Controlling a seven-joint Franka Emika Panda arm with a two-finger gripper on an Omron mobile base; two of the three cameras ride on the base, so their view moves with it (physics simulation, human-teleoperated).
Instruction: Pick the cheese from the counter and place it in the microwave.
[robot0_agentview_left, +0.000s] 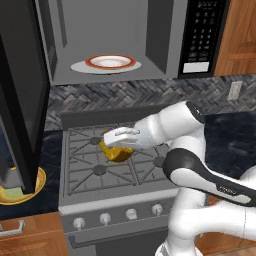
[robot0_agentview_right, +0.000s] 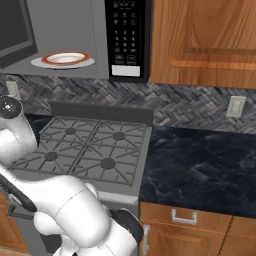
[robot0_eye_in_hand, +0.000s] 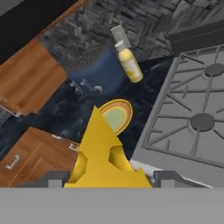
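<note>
Far to the gripper's left and lower down, a round yellow-orange dish (robot0_agentview_left: 20, 192) sits on the dark marbled counter (robot0_agentview_right: 200, 165), partly behind the open black microwave door (robot0_agentview_left: 17, 95); in the hand view that dish (robot0_eye_in_hand: 114, 116) lies beyond the wedge's tip, with a yellow bottle (robot0_eye_in_hand: 129, 63) further off beside a toaster (robot0_eye_in_hand: 94, 72). The gripper (robot0_agentview_left: 114, 142) hangs above the gas stove (robot0_agentview_left: 107, 165), over its grates, closed around the cheese (robot0_agentview_left: 117, 152). In the hand view the cheese (robot0_eye_in_hand: 103, 153) stands between the two dark fingertips (robot0_eye_in_hand: 54, 179). Above the gripper, slightly left, a red-rimmed white plate (robot0_agentview_left: 110, 62) rests on the turntable inside the open microwave (robot0_agentview_left: 120, 40). Its keypad panel (robot0_agentview_left: 202, 35) is up to the right.
</note>
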